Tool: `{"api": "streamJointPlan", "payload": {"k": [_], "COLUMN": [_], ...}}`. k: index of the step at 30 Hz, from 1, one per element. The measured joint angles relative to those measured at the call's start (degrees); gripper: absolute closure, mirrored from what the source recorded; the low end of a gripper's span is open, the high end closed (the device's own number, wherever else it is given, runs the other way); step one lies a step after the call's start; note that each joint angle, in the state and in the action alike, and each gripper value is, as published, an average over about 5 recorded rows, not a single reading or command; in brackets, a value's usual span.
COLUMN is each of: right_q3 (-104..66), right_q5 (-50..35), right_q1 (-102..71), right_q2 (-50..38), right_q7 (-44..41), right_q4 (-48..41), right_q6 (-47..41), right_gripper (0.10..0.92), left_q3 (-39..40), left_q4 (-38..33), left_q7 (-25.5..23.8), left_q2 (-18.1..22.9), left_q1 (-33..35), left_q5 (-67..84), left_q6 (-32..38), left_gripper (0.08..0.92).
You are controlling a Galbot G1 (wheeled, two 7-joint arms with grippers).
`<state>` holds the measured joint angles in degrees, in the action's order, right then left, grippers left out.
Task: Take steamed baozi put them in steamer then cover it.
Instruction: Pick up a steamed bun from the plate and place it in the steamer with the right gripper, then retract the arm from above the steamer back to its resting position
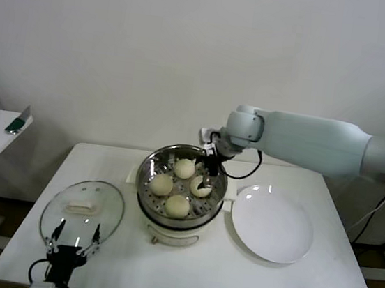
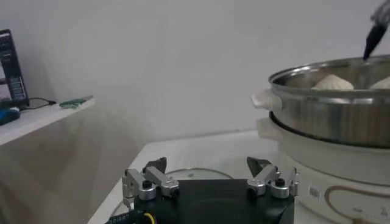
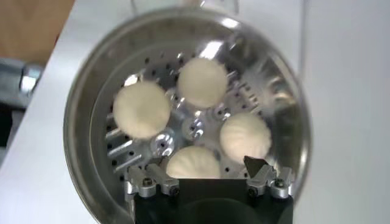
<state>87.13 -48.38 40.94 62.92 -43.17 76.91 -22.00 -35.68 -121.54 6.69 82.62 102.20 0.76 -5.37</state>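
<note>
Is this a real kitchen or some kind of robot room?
Probably a robot test room, not a kitchen. A plain white table stands by a bare white wall, holding only a shiny steel steamer with four cream buns, a glass lid and a white plate.

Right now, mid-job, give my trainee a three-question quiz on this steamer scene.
1. How many baozi lie in the steamer?
2. True or false: the cover sits on the steamer.
3. Which end effector is above the steamer? A) left B) right C) neither

Key:
1. Four, all in the basket; the white plate beside it is bare.
2. False. It lies flat on the table, to the robot's left of the steamer, with the left end effector, open, at its near edge.
3. B. The right end effector is open over the buns, holding nothing.
</note>
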Motion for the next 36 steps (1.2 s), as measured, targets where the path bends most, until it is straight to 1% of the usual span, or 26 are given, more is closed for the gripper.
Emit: {"api": "streamJointPlan", "payload": {"k": [4,10,15,19,23,27,36], "right_q3": [-5.29,-18.70,-32.60,-45.39,-59.68,-73.79,-98.75], "right_q5": [-3.60,-5.62,-4.40,-1.80,2.20,5.95,12.67], "right_q1": [-2.03,-11.00,-22.34,-34.24,-48.75,-63.91,-92.95], "right_q2": [-3.83,-10.49,-16.12,-19.77,-21.88,-22.47,-18.29], "right_q7": [4.69,17.75,27.96,33.39,36.78,38.25,38.10], "right_q4": [0.36,1.36,3.22,4.74,5.61,6.34,7.79], "right_q6": [-0.03,2.00,5.06,8.37,13.37,18.99,31.63], "right_gripper": [0.203,0.203,0.203,0.203,0.203,0.203,0.203], "left_q3": [-0.36,-0.65,-0.90,-1.03,-1.34,-1.59,-1.81], "left_q4": [0.16,0.84,1.47,1.82,2.23,2.97,4.86], "left_q7": [0.43,0.96,1.60,2.32,3.31,4.29,6.36], "left_q2": [-0.14,-0.36,-0.71,-1.07,-1.41,-1.73,-2.32], "left_q1": [-0.39,-1.25,-2.08,-2.53,-3.09,-3.64,-3.74], "left_q5": [-0.96,-2.49,-3.68,-5.18,-7.28,-9.79,-14.62], "left_q6": [-0.38,-0.10,0.37,0.69,1.17,2.00,3.97], "left_gripper": [0.177,0.177,0.177,0.177,0.177,0.177,0.177]}}
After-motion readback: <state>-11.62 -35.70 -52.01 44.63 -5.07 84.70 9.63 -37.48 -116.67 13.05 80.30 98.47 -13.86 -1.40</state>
